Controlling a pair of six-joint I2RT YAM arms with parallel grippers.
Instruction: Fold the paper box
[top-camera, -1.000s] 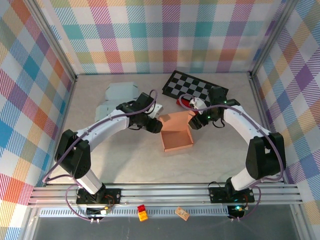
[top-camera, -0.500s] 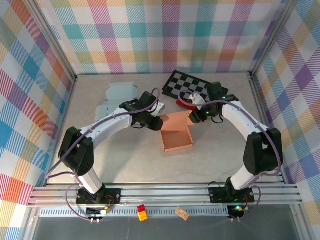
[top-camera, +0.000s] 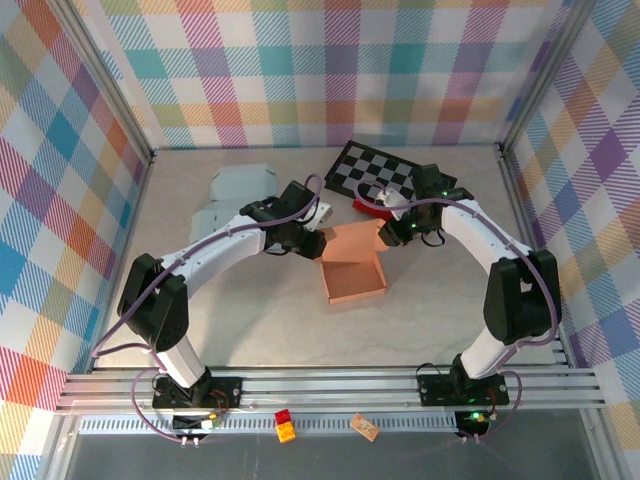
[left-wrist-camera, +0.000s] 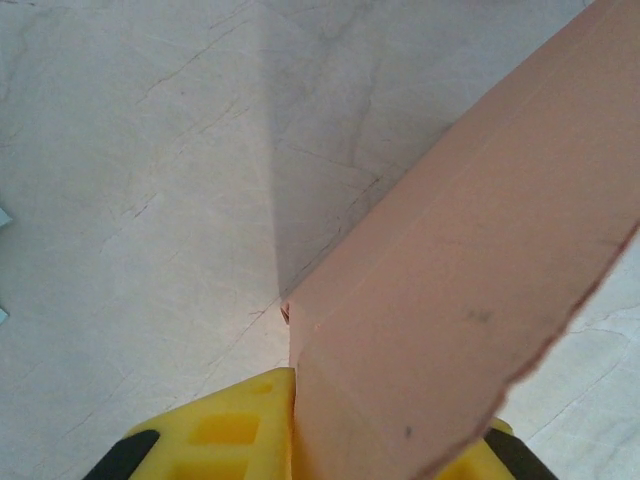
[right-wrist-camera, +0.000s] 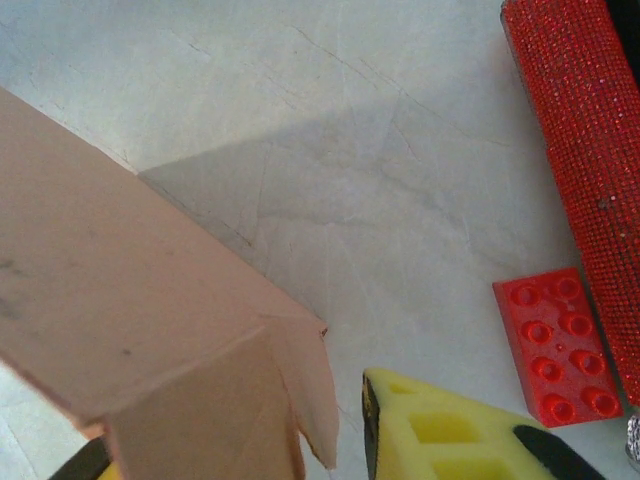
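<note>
The left gripper pinches the paper box by its raised back flap at the 10 o'clock corner, yellow pads pressed on the card, probably to hold that panel upright. The right gripper straddles the 2 o'clock corner, jaws spread with a gap beside one finger, seemingly poised to tuck the small side tab. The box sits mid-table.

The paper box is matt salmon card, a bit scuffed with a ragged edge, and the counter under it looks like smooth pale stone-print with fine veins. The fingers are yellow moulded plastic with a dull finish, the red brick is smooth, slightly shiny plastic, and the red cylinder is rough and properly glittery.
</note>
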